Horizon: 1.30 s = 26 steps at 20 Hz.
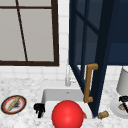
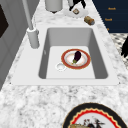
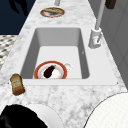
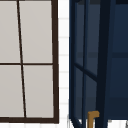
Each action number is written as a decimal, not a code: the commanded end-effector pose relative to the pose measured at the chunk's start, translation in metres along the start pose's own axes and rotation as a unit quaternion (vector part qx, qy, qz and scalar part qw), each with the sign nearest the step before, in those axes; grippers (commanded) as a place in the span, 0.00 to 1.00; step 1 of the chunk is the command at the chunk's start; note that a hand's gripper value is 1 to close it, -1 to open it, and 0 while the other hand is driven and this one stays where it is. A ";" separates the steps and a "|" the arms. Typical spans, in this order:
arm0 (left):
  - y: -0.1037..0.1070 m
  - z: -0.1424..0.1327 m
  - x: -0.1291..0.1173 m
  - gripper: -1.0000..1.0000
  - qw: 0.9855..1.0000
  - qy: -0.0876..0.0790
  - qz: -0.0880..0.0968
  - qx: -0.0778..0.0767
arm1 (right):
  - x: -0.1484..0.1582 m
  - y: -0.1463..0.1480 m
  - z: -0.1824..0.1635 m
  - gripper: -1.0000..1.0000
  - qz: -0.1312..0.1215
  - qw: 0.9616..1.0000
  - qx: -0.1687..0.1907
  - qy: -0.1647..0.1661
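the left hand (image 1: pixel 39 109) hung at the front left corner of the sink (image 1: pixel 47 96), fingers pointing down and loosely curled, holding nothing as far as the front view showed. the right hand (image 1: pixel 124 100) sat low over the white plate (image 1: pixel 114 106) on the right counter, just under the pale canister (image 1: pixel 123 81), its fingers bent down toward a small brown item (image 1: pixel 121 107) on that plate; whether it gripped the item could not be told. in the left side view this hand (image 2: pixel 78 3) showed at the far end, over the same plate (image 2: pixel 82 13). the open dark blue cabinet door (image 1: pixel 86 50) with its wooden handle (image 1: pixel 89 82) swung out over the right part of the basin, narrowing the room between the two hands, and a red ball (image 1: pixel 67 114) sat in front of the sink. a small brown bottle (image 1: pixel 103 114) lay on its side near the counter's front edge, between sink and white plate. in the basin a red-rimmed plate (image 2: pixel 76 59) lay flat near the drain (image 2: pixel 60 66), carrying an eggplant (image 2: pixel 77 56) whose long axis ran slantwise, stem end toward the near left. the faucet (image 2: pixel 31 32) stood at the back rim. a patterned plate (image 1: pixel 13 104) with a long tan item lay on the left counter, well apart from the left hand
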 end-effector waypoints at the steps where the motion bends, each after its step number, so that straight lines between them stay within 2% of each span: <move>1: 0.000 0.000 0.000 0.50 1.000 0.000 0.000 0.000 | 0.007 -0.007 0.010 0.00 -0.018 1.000 -0.008 0.024; 2: 0.000 0.000 0.000 0.50 1.000 0.000 0.000 0.000 | 0.012 -0.012 0.016 0.00 -0.018 0.999 -0.013 0.031; 3: 0.000 0.000 0.000 0.50 1.000 0.000 0.000 0.000 | 0.025 -0.017 0.016 0.00 -0.007 1.000 0.002 0.021; 6: 0.000 0.000 0.000 0.50 1.000 0.000 0.000 0.000 | 0.031 -0.033 0.033 0.00 -0.005 0.999 0.011 0.032; 8: 0.000 0.000 0.000 0.50 1.000 0.000 0.000 0.000 | 0.021 -0.035 0.048 0.00 -0.035 0.998 0.001 0.054; 9: 0.000 0.000 0.000 0.50 1.000 0.000 0.000 0.000 | 0.031 -0.036 0.045 0.00 -0.013 0.999 0.002 0.050; 10: 0.000 0.000 0.000 0.50 1.000 0.000 0.000 0.000 | 0.026 -0.030 0.041 0.00 0.006 0.999 -0.005 0.033; 13: 0.000 0.000 0.000 0.50 1.000 0.000 0.000 0.000 | 0.028 -0.033 0.039 0.00 0.003 1.000 0.003 0.031; 18: 0.000 0.000 0.000 0.50 1.000 0.000 0.000 0.000 | 0.030 -0.032 0.041 0.00 0.000 0.999 -0.007 0.031; 23: 0.000 0.000 0.000 0.50 1.000 0.000 0.000 0.000 | 0.040 -0.034 0.045 0.00 0.007 1.000 -0.002 0.028; 26: 0.000 0.000 0.000 0.50 1.000 0.000 0.000 0.000 | 0.052 -0.032 0.053 0.00 0.000 1.000 -0.002 0.024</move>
